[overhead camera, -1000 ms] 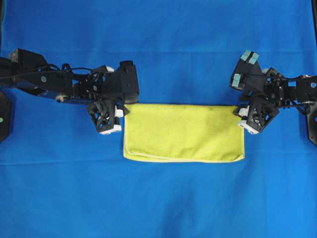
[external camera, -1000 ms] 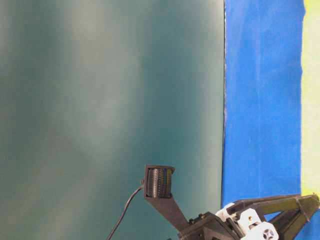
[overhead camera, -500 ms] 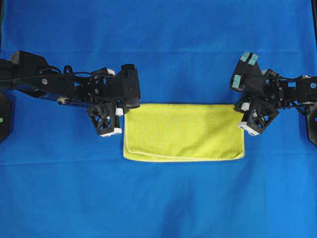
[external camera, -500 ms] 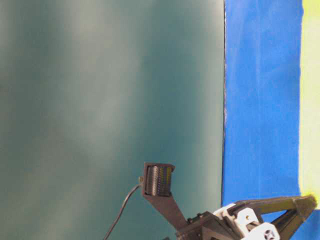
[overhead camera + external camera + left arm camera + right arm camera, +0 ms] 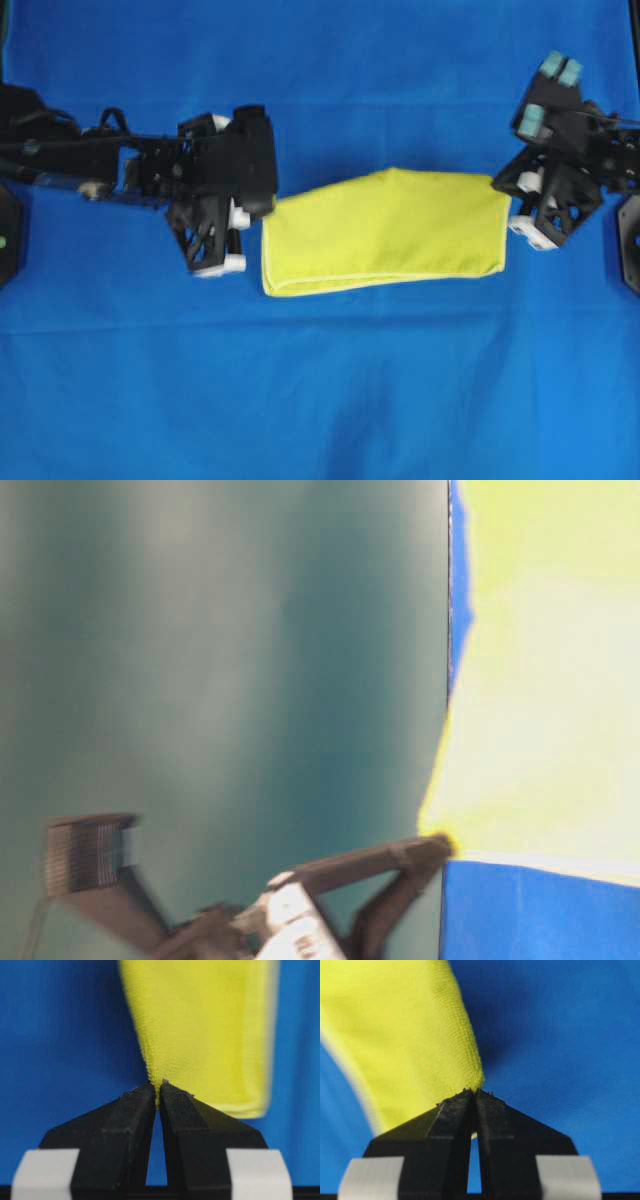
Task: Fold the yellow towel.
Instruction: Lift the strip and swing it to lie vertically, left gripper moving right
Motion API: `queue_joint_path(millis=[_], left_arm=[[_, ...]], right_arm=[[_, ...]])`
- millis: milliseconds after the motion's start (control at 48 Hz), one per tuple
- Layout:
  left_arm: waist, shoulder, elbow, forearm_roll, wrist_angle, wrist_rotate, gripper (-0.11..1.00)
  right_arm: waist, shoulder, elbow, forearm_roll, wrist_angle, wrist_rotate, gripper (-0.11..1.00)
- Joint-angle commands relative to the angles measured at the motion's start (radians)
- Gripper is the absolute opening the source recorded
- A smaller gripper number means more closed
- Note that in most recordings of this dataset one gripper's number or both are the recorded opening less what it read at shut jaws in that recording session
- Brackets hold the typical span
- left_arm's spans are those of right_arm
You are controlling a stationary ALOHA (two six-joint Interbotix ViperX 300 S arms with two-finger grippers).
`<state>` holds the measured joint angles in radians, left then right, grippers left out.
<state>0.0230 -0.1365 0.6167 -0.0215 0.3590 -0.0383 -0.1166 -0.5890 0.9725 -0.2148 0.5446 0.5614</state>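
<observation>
Yellow towel [image 5: 385, 232], already doubled, hangs stretched between your two arms over the blue cloth [image 5: 320, 400]. Your left gripper [image 5: 157, 1094] and right gripper [image 5: 472, 1094] each pinch a far corner tight, so both layers lift together.

I can't read any text, label, brand, number or sign from here in any of my views. Nothing legible stands on the yellow towel [image 5: 385, 232], the blue cloth [image 5: 320, 400], or the black arms and their white and teal fittings.
</observation>
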Motion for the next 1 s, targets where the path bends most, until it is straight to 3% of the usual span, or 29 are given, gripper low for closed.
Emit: queue_joint_path(millis=[0, 250, 396, 688, 979], left_arm=[[-0.023, -0.063, -0.029, 0.0, 0.003, -0.003, 0.04], [-0.043, -0.101, -0.011, 0.0, -0.041, -0.006, 0.04], [-0.081, -0.1, -0.008, 0.0, -0.118, 0.0, 0.04], [-0.184, -0.048, -0.038, 0.003, -0.298, 0.035, 0.04], [-0.221, 0.12, -0.184, 0.003, -0.391, 0.146, 0.04]], right_arm=[[0.003, -0.063, -0.041, -0.002, 0.049, -0.002, 0.02], [-0.002, -0.103, -0.041, -0.066, 0.057, 0.025, 0.02], [-0.035, -0.077, -0.046, -0.135, 0.035, 0.049, 0.02], [-0.232, 0.009, -0.075, -0.288, -0.069, 0.081, 0.02], [-0.373, 0.147, -0.153, -0.348, -0.275, 0.069, 0.02]])
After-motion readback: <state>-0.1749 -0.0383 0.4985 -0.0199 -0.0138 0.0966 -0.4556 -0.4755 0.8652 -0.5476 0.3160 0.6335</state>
